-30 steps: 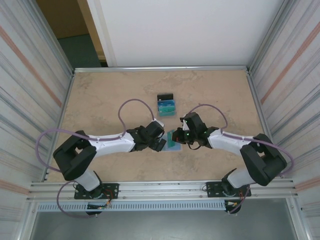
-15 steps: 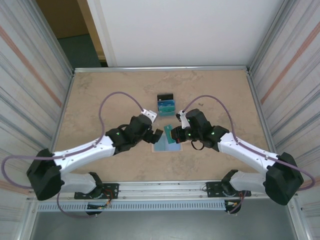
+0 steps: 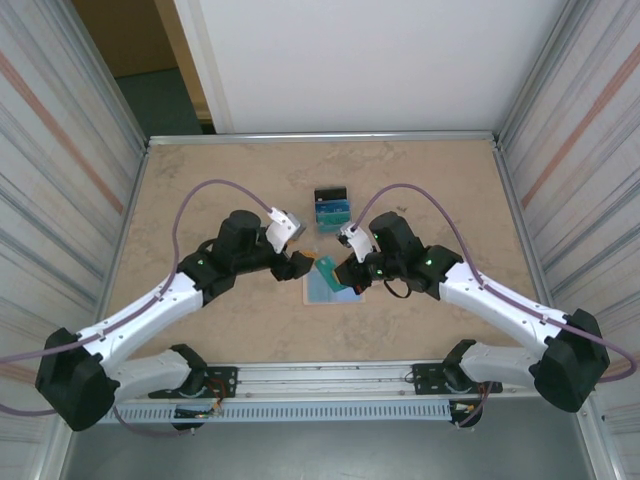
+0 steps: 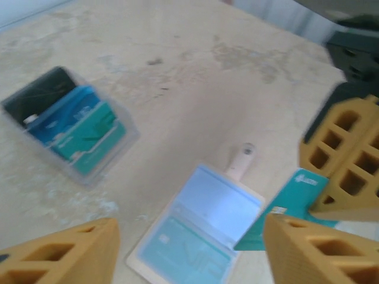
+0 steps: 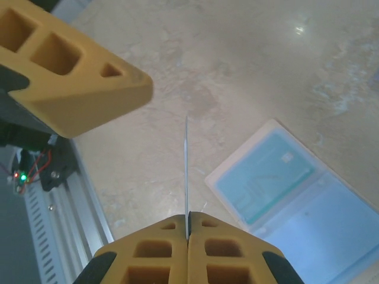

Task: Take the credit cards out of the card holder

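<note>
The tan card holder [image 3: 330,287] lies open on the table, pale blue lining up, snap tab [image 4: 243,157] toward the right. A teal credit card [image 4: 180,248] still sits in its left pocket [image 5: 265,176]. My right gripper [image 3: 347,268] is shut on another teal credit card [image 4: 290,201], which the right wrist view shows edge-on [image 5: 187,171], held well above the holder. My left gripper [image 4: 189,254] hovers left of the holder [image 4: 204,222], open, with nothing between its fingers [image 4: 65,254].
A clear tray [image 3: 332,210] holding a fanned pile of black, blue and teal cards [image 4: 71,121] stands just behind the holder. Metal rails border the table, and the near rail [image 5: 59,195] runs well away from the right gripper.
The two grippers have drawn apart from where they met. The left one has lifted off the holder, which now lies open on the table. The right keeps the teal card.
</note>
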